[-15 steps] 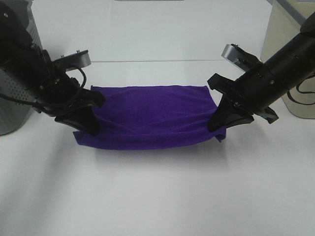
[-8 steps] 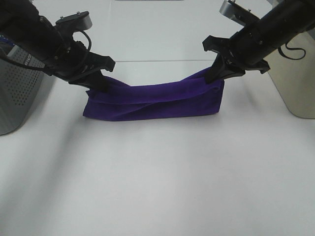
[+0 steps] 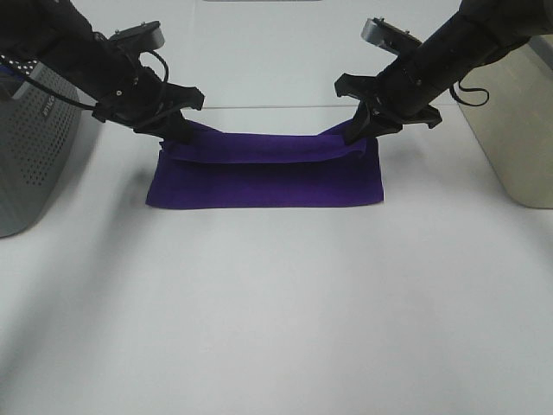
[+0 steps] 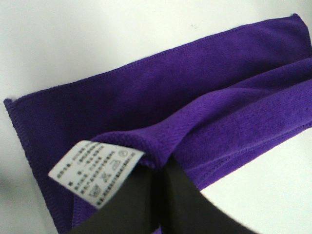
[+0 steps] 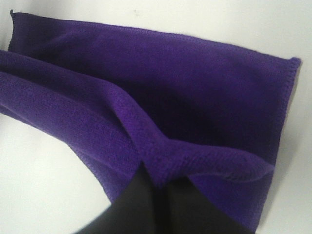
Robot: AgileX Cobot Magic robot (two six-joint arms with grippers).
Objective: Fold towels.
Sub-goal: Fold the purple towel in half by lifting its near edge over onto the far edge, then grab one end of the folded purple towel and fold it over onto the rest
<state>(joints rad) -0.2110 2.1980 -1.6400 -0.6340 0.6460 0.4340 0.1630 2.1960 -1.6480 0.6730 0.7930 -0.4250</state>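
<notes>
The left tool (image 3: 175,131) is clamping the 10 o'clock corner of the deep purple square terry towel (image 3: 268,180), its black fingers (image 4: 161,204) pinching the cloth just beside the small white care tag (image 4: 95,173). The right tool (image 3: 363,130) is gripping the towel's 2 o'clock corner, with the hem bunching over its fingers (image 5: 146,209). Between the two tools the lifted edge is sagging slightly, while the lower layer is lying flat on the white table (image 3: 276,311), toward 12 o'clock from its middle.
</notes>
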